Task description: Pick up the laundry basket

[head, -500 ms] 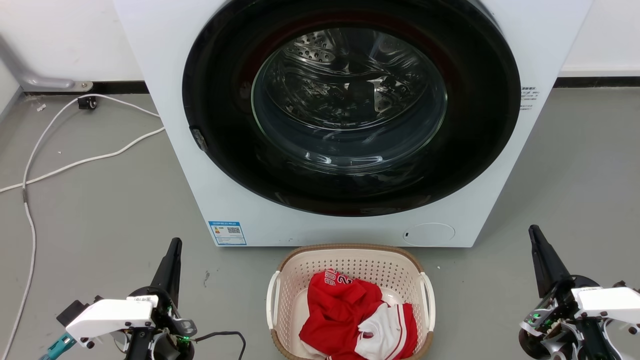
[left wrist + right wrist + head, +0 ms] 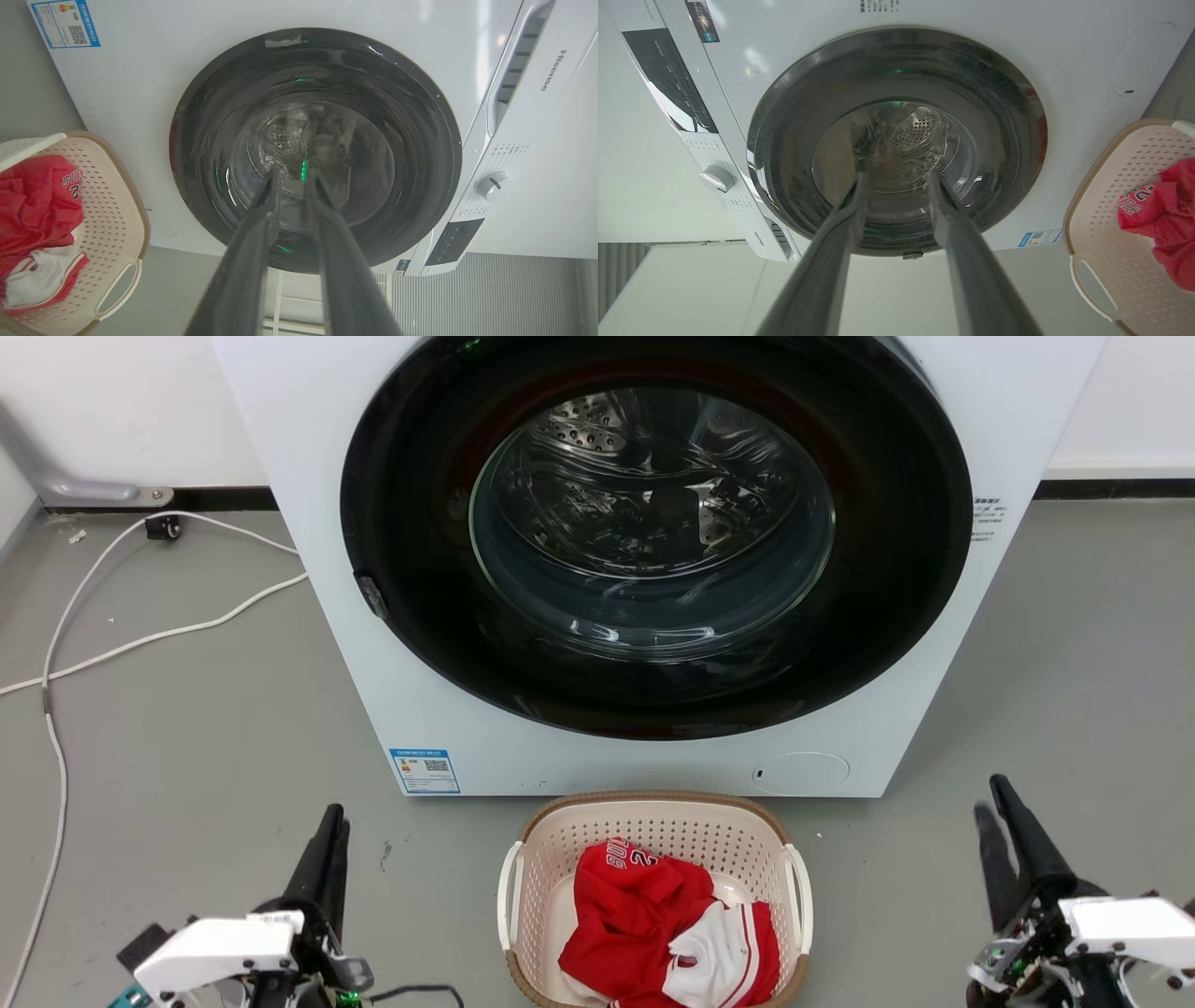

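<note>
Item 1: laundry basket (image 2: 581, 845), upright on floor (image 2: 187, 756), 6 o'clock in head view, just in front of washer (image 2: 373, 709) at 12. Contents: red-and-white jersey (image 2: 635, 915).

Item 2: my L gripper (image 2: 338, 817), 7 o'clock, well apart from basket's L handle (image 2: 509, 896). Fingers parted by a narrow gap, holding nothing.

Item 3: my R gripper (image 2: 990, 795), 5 o'clock, well apart from R handle (image 2: 803, 896). Fingers spread wider, nothing between them.

Misc: white cable (image 2: 140, 639) on floor, 9 o'clock.
</note>
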`<state>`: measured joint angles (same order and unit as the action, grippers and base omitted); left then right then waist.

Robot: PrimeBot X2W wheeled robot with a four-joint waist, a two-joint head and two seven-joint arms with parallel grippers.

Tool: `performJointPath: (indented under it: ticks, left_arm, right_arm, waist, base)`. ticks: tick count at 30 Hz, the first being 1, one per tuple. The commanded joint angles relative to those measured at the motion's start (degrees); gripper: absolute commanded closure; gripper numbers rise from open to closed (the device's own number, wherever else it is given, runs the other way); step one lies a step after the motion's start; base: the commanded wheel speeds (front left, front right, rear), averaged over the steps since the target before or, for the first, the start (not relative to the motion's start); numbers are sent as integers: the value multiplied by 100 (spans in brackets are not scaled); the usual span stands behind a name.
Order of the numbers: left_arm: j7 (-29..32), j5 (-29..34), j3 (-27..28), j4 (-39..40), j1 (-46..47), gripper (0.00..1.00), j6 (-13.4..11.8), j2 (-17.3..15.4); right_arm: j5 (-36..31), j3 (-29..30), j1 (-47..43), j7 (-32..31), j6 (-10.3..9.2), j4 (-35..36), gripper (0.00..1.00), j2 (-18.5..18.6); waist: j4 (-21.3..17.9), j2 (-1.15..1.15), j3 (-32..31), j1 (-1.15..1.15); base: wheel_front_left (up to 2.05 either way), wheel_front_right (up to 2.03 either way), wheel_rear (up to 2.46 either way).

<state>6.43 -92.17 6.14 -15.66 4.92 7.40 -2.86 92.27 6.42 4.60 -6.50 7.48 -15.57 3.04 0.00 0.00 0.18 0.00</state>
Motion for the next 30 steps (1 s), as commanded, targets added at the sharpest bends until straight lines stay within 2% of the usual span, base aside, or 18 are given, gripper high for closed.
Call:
performJointPath:
  ticks: [1, 7, 12, 30]
  left_arm:
    - [-54, 12, -46, 66, 55, 0, 0, -6]
    - [-237, 141, -214, 169, 72, 0, 1, -10]
    - [-375, 552, -301, 322, 89, 0, 2, -17]
    - [-786, 2789, -538, 723, 142, 0, 5, -11]
  right_arm:
    - [-7, -36, 38, 60, 1, 83, 0, 1]
    - [-113, -143, -21, 240, 1, 218, 0, 0]
    - [-460, -167, -61, 378, 1, 314, 0, -1]
    - [-3134, -198, -131, 789, 1, 708, 0, -4]
  waist:
    - [0, 0, 1, 0]
    - [3, 0, 3, 0]
    - [8, 0, 5, 0]
    - [2, 0, 20, 0]
  base:
    - [0, 0, 0]
    - [0, 0, 0]
    - [0, 0, 0]
    - [0, 0, 0]
